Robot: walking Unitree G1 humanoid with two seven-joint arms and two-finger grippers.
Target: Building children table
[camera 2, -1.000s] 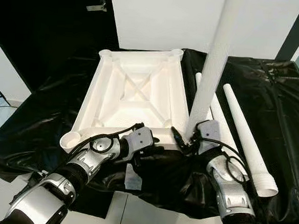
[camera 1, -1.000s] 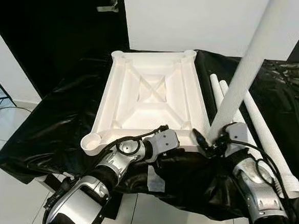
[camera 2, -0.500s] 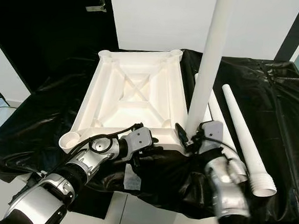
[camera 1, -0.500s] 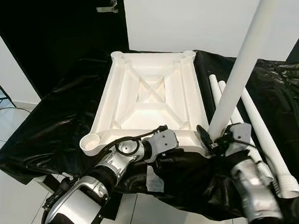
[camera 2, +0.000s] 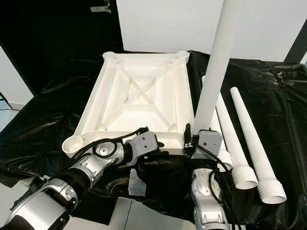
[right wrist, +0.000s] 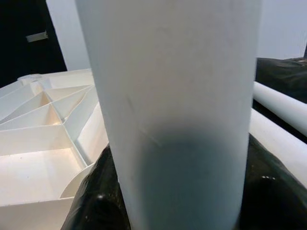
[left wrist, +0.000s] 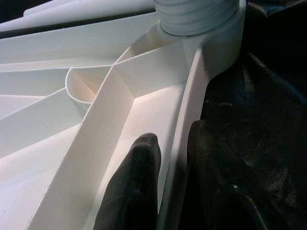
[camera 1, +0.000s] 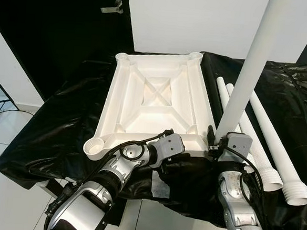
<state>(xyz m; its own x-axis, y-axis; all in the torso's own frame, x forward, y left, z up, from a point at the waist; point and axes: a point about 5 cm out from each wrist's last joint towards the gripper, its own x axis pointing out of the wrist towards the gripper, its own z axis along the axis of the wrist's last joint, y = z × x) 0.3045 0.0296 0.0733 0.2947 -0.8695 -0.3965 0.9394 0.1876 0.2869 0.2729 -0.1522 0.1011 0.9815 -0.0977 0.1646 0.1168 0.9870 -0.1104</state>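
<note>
The white table top (camera 1: 154, 102) lies upside down on a black sheet (camera 1: 53, 124). My left gripper (left wrist: 170, 184) is shut on its near rim, one finger (left wrist: 132, 187) inside and the other outside. A white leg (camera 1: 248, 79) stands nearly upright at the near right corner socket (camera 1: 210, 145). Low down on that leg my right gripper (camera 1: 218, 142) is shut, and the leg (right wrist: 177, 110) looms close in the right wrist view. In the left wrist view the ribbed end of the leg (left wrist: 196, 17) sits in the socket.
More white legs (camera 1: 275, 144) lie side by side on the sheet to the right. The near left corner socket (camera 1: 94, 147) stands open. A black door (camera 1: 59, 29) and white wall are behind. Tiled floor (camera 1: 5, 199) lies on the left beyond the sheet's edge.
The held leg has stayed nearly upright over the corner socket. My right arm has shifted left, below that corner. The left gripper has kept its hold.
</note>
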